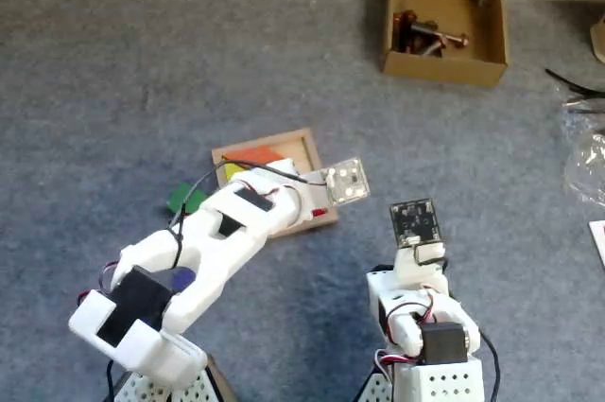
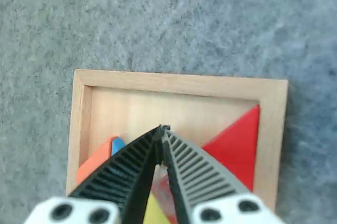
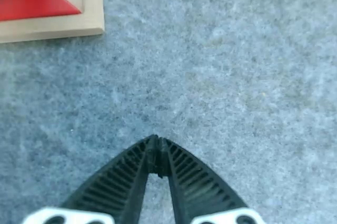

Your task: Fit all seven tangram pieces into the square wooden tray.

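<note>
While the left gripper (image 2: 162, 130) hangs shut and empty over the square wooden tray (image 2: 179, 79), the tray sits at the centre of the high view, turned slightly so its top edge rises rightward. In the left wrist view a red triangle (image 2: 237, 147) lies along the right wall and narrows toward the middle. An orange piece (image 2: 93, 159) and a blue piece (image 2: 117, 145) sit lower left, and bare wood spans the upper half. A green piece (image 1: 180, 199) lies on the carpet (image 3: 237, 76) just left of the tray. The right gripper (image 3: 158, 142), also closed on nothing, is over open carpet.
</note>
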{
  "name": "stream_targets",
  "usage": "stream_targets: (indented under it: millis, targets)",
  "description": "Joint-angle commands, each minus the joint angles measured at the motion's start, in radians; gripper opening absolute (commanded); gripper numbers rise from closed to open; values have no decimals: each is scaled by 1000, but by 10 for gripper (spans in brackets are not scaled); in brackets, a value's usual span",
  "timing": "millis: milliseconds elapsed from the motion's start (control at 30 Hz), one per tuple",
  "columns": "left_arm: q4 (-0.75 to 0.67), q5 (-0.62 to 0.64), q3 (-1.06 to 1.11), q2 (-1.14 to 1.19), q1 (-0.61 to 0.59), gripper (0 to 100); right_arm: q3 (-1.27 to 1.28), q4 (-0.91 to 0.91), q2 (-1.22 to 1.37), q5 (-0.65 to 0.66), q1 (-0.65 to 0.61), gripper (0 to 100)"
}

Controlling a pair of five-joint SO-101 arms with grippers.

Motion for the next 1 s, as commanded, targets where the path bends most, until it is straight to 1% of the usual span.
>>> stream_targets:
  millis: [0, 133, 233, 333, 567, 700, 867, 967]
  targets:
    - [44, 9, -36, -15, 12, 5, 117, -18, -8, -8, -10, 5]
    - [149, 9, -42, -39, 18, 5, 117, -18, -8, -8, -10, 5]
    - [192, 31, -42, -54, 18, 5, 117, -18, -8, -8, -10, 5]
    - [199, 87, -42, -56, 18, 5, 117, -18, -8, -8, -10, 5]
    - [204, 91, -42, -56, 18, 6, 117, -18, -8, -8, -10, 5]
    - [249, 89, -56, -53, 25, 7, 117, -18, -8, -8, -10, 5]
    - [341, 89, -102, -47, 28, 7, 117, -18, -8, -8, -10, 5]
    - [350, 89, -102, -47, 28, 7, 117, -18, -8, -8, -10, 5]
